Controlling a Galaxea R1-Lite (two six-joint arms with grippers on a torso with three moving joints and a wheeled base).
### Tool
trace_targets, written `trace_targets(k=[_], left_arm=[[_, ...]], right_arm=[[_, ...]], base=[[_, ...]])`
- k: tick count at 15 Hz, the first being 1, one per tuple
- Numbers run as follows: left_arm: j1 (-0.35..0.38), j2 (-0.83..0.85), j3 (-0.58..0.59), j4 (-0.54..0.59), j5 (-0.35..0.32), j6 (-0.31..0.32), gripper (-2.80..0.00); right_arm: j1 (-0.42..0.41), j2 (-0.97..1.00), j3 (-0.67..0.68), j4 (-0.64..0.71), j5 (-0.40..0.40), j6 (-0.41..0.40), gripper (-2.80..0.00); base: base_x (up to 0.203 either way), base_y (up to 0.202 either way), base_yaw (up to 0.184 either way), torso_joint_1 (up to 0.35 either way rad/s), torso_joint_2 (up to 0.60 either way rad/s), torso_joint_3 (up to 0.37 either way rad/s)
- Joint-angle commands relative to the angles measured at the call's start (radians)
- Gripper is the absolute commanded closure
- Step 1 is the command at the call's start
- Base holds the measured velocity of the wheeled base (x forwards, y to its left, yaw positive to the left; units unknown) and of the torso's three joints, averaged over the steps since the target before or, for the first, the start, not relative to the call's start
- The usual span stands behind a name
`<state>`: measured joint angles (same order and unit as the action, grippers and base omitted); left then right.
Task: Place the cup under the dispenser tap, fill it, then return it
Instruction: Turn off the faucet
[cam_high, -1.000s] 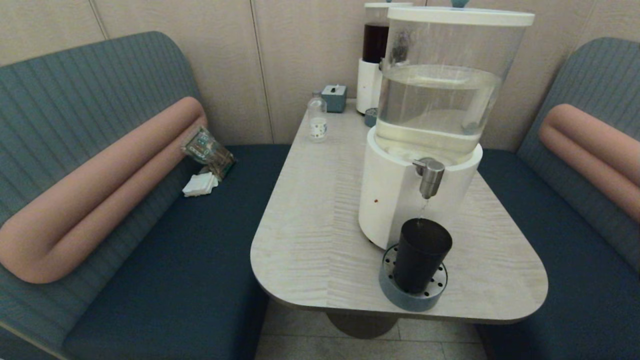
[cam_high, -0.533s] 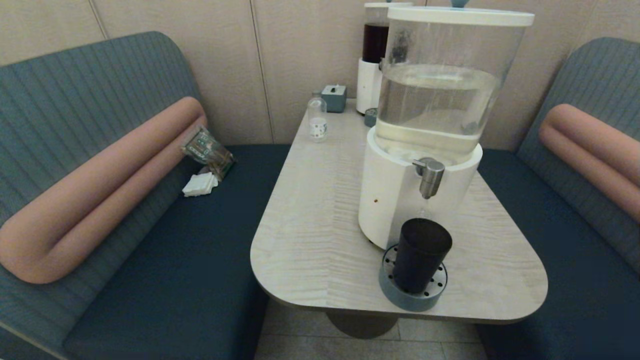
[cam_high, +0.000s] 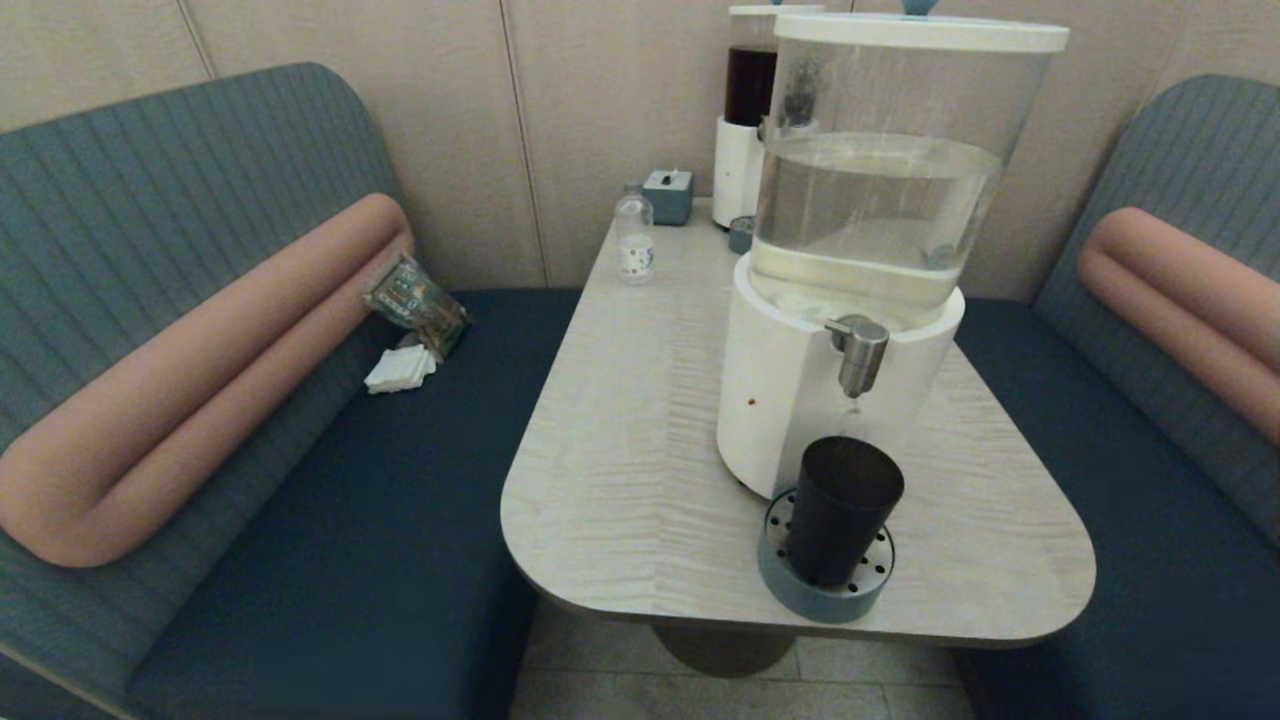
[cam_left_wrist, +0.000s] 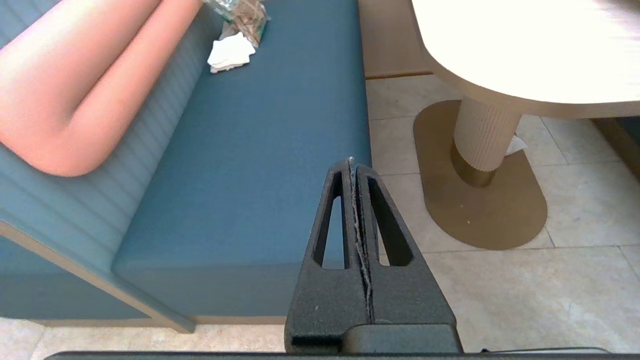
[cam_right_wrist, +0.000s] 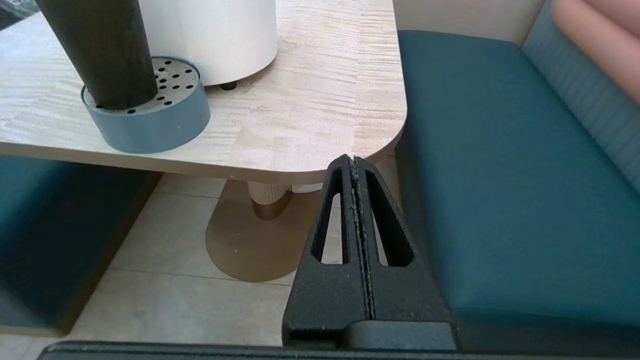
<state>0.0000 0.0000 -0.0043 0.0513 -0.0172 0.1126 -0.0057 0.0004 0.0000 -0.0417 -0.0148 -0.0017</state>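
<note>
Our right gripper (cam_right_wrist: 354, 162) hangs below the table (cam_right_wrist: 310, 110) edge, fingers pressed together on nothing, well apart from the cup (cam_right_wrist: 100, 50). Our left gripper (cam_left_wrist: 352, 165) hangs likewise closed, beside the table's pedestal. The cup stands upright on the drip tray (cam_high: 790, 590), directly under the dispenser tap (cam_high: 860, 352).

**Three views around one table**

The head view looks forward and down from above the table's (cam_high: 640, 440) near end, taking in both benches and the far wall. The left wrist view sits low beside the left bench (cam_left_wrist: 260, 150), facing along it, with the table's pedestal (cam_left_wrist: 482, 140) to one side. The right wrist view sits low and close at the table's near corner, facing the drip tray (cam_right_wrist: 150, 120) and cup (cam_right_wrist: 100, 50). Head and right wrist views share tray, cup and dispenser base (cam_high: 790, 390); both wrist views share the pedestal.
</note>
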Motion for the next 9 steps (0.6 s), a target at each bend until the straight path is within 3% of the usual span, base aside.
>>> trace_targets(k=[1, 3, 6, 9], left_arm=[[0.000, 0.000, 0.001, -0.001, -0.017, 0.006, 0.00], [0.000, 0.002, -0.038, 0.003, -0.032, 0.026, 0.00], [-0.001, 0.132, -0.284, 0.017, -0.103, 0.017, 0.00], [-0.006, 0.504, -0.626, -0.041, -0.133, -0.107, 0.00]], right_arm=[[0.000, 0.003, 0.015, 0.000, -0.001, 0.000, 0.00], [0.000, 0.003, 0.015, 0.000, -0.001, 0.000, 0.00], [0.000, 0.003, 0.014, 0.000, -0.001, 0.000, 0.00], [0.000, 0.003, 0.014, 0.000, -0.001, 0.000, 0.00]], base=[[0.000, 0.000, 0.000, 0.000, 0.00, 0.000], [0.000, 0.000, 0.000, 0.000, 0.00, 0.000], [0.000, 0.000, 0.000, 0.000, 0.00, 0.000], [0.000, 0.000, 0.000, 0.000, 0.00, 0.000]])
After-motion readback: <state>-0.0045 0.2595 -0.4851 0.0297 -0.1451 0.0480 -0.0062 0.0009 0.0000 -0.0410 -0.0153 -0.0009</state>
